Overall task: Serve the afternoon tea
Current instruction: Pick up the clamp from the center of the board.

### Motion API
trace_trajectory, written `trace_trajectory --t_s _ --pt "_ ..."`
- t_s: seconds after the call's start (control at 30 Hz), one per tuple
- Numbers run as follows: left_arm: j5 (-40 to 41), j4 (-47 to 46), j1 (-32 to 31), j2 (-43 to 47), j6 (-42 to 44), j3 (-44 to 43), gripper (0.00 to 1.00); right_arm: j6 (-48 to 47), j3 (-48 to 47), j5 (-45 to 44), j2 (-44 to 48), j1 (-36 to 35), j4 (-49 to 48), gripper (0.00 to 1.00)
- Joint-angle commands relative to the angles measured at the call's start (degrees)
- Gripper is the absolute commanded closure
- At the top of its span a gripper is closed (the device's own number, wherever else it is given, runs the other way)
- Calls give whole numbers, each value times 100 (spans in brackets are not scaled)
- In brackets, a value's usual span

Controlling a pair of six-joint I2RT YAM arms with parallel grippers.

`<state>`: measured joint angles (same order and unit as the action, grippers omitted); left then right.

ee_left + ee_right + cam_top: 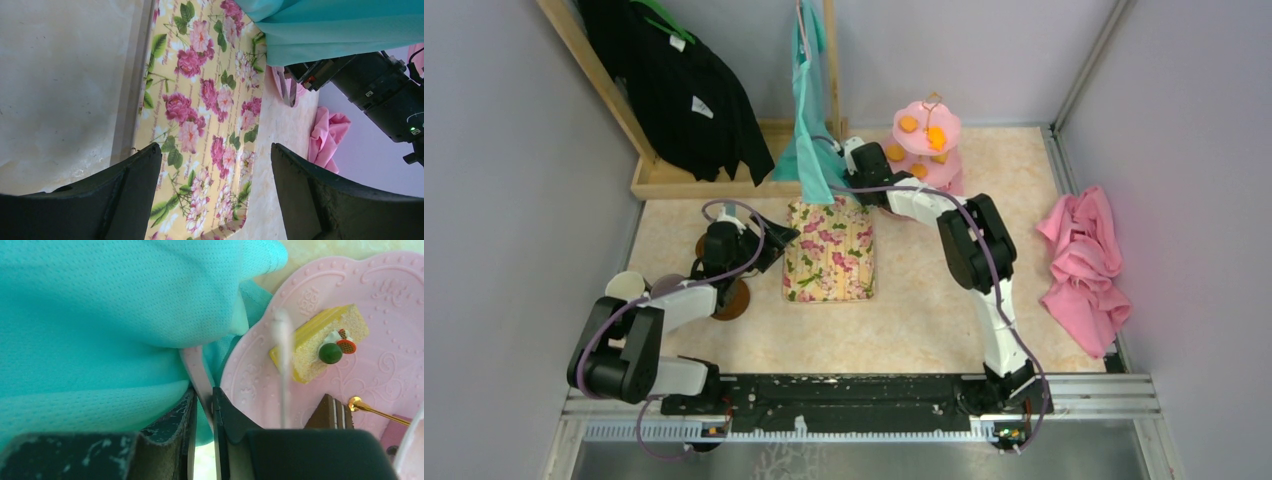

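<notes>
The teal cloth is clamped at its thin strap by the right gripper (204,391), the left gripper (215,150) is spread empty, and nothing appears served yet.

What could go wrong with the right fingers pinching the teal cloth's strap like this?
1. The right fingers hold the teal cloth only by a thin strap. Lifting from there may pull the cloth up with the strap.
2. The teal cloth hangs against the fingers and may snag or drag along.
</notes>
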<state>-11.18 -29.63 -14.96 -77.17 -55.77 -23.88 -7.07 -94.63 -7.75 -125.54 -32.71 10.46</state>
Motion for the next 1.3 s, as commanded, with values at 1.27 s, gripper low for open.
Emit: trace_trajectory --t_s 1.27 --pt "332 1130 28 1199 197 164 15 1486 3118 -978 3645 -720 -93 100"
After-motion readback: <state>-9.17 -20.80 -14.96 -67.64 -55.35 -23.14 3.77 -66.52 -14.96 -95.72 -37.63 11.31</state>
